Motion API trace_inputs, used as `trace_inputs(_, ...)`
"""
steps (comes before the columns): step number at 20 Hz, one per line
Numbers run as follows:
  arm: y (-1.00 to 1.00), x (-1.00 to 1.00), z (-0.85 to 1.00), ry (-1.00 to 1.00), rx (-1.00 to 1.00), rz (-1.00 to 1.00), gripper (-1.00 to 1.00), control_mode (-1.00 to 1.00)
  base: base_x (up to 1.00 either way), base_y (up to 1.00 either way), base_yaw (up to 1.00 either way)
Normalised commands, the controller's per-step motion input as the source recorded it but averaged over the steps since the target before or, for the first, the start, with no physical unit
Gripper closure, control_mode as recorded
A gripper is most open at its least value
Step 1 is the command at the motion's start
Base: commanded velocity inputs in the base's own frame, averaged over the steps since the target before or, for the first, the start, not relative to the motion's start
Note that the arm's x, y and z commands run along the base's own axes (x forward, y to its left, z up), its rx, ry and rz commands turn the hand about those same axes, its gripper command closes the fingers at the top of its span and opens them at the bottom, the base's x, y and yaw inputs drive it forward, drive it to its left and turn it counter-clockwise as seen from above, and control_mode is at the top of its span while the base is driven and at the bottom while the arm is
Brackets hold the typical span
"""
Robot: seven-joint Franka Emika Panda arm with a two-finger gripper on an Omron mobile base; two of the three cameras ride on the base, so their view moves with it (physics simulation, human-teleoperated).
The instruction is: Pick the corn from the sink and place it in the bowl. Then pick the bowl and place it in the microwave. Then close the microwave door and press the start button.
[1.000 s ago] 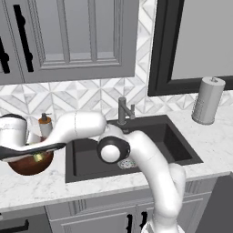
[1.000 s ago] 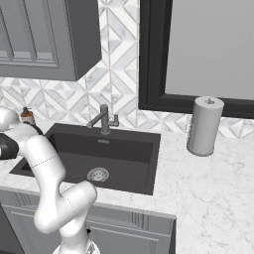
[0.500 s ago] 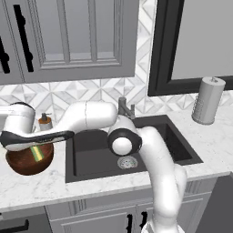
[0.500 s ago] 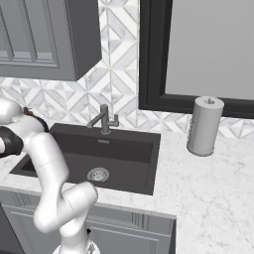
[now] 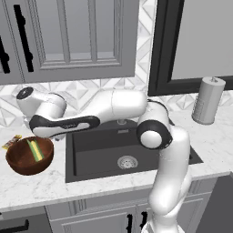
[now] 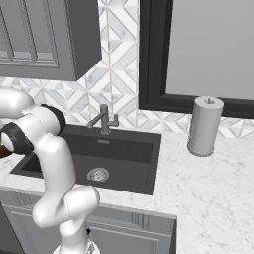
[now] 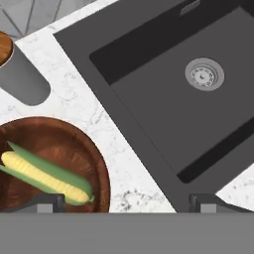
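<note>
One ear of corn (image 7: pixel 44 178) resting in the bowl (image 5: pixel 29 156), arm risen higher since before, jaws spread wide, empty

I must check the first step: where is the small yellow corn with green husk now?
The corn lies inside the reddish-brown wooden bowl, on the marble counter left of the dark sink.

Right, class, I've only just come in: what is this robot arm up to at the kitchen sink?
The arm reaches left over the counter, its claw hovering open beside the sink. The corn already lies inside the wooden bowl, which sits on the marble counter to the left of the basin. The claw holds nothing. Next would likely come gripping the bowl to carry it to the microwave.
</note>
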Motion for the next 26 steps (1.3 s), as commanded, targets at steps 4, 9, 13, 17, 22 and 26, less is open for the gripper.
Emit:
trace_inputs(4, -0.43, 0.0, 0.01, 0.24, 0.23, 0.09, -1.0, -1.0, 0.0, 0.0, 0.0)
trace_inputs(9, 0.0, 0.33, -0.02, 0.36, 0.13, 0.17, -1.0, -1.0, 0.0, 0.0, 0.0)
trace_inputs(13, 0.17, 0.33, -0.22, 0.17, 0.06, 0.15, -1.0, -1.0, 0.0, 0.0, 0.0)
trace_inputs(17, 0.55, 0.26, -0.27, 0.01, 0.04, 0.04, -1.0, -1.0, 0.0, 0.0, 0.0)
trace_inputs(22, 0.56, 0.01, -0.24, 0.0, 0.02, 0.01, -1.0, -1.0, 0.0, 0.0, 0.0)
trace_inputs(26, 0.01, 0.0, -0.38, -0.01, 0.0, 0.0, -1.0, -1.0, 0.0, 0.0, 0.0)
